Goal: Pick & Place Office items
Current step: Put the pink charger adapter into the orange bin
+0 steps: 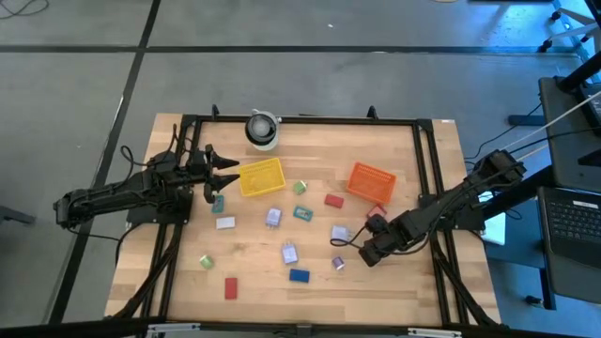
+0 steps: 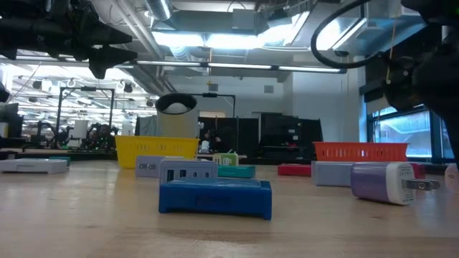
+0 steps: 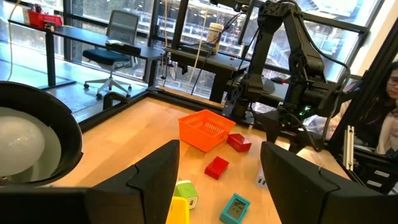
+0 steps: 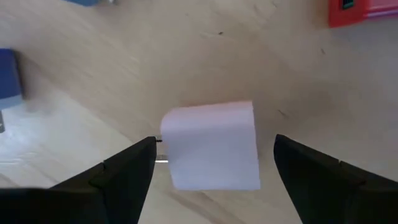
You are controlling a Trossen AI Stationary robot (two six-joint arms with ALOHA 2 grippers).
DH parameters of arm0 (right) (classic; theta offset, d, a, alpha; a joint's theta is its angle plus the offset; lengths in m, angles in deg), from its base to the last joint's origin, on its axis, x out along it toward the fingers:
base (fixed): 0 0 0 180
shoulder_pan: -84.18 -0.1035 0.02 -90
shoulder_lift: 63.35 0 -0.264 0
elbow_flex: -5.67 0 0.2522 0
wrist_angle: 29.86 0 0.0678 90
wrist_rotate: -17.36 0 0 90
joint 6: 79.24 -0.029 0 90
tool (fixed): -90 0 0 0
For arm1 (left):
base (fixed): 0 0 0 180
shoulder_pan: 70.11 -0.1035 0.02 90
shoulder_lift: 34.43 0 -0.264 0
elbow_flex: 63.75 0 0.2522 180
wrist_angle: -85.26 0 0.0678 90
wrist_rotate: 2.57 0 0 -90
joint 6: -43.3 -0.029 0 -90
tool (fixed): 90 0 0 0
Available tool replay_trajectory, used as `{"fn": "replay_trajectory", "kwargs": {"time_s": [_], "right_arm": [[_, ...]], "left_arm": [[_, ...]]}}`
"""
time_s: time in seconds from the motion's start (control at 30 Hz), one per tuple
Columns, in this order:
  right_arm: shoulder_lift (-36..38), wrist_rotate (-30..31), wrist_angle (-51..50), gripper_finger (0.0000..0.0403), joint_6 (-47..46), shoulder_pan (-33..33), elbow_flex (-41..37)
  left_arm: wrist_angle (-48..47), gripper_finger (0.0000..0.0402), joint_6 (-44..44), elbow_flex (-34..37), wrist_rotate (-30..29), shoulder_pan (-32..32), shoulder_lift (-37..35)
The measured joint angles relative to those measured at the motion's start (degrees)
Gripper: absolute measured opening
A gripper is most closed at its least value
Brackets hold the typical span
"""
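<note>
1. Office items lie scattered over the middle of the tabletop (image 1: 413,291), between its left and right edges: a red block (image 1: 231,287) near the front edge, a blue block (image 1: 299,275), a green piece (image 1: 205,261), a white block (image 1: 225,222), a teal block (image 1: 302,214), another red block (image 1: 334,200) and several lavender plugs (image 1: 290,252).
2. Right gripper (image 1: 360,252) hangs low over the front right part of the tabletop, fingers spread, with one lavender plug (image 4: 211,144) lying on the wood between them; neither finger touches it.
3. That plug (image 1: 338,264) lies on its side, its metal prongs pointing sideways, just right of the blue block.
4. Left gripper (image 1: 214,176) is raised near the left edge, beside the yellow mesh basket (image 1: 260,176), fingers spread and holding nothing.
5. Orange mesh basket (image 1: 370,181) stands toward the right edge, with a red block (image 3: 239,142) just beside it.
6. A white roll in a dark ring (image 1: 262,130) stands at the back edge.
7. A person (image 3: 388,106) sits beyond the table.
</note>
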Motion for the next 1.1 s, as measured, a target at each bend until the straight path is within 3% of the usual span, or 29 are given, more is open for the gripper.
{"fn": "replay_trajectory", "kwargs": {"time_s": [0.23,0.57,1.1], "right_arm": [[0.0,0.56,0.09,0.0314,1.93,-0.13,-0.48],[0.0,0.69,0.53,0.0237,4.35,-0.13,-0.48],[0.0,0.72,0.66,0.0232,4.61,-0.12,-0.48]], "left_arm": [[0.04,0.0222,-0.02,0.0,-0.02,0.0,0.0],[1.04,0.0222,0.85,0.0,-0.02,-0.02,0.0],[1.35,0.0222,1.09,0.0,-0.04,-0.02,0.0]]}}
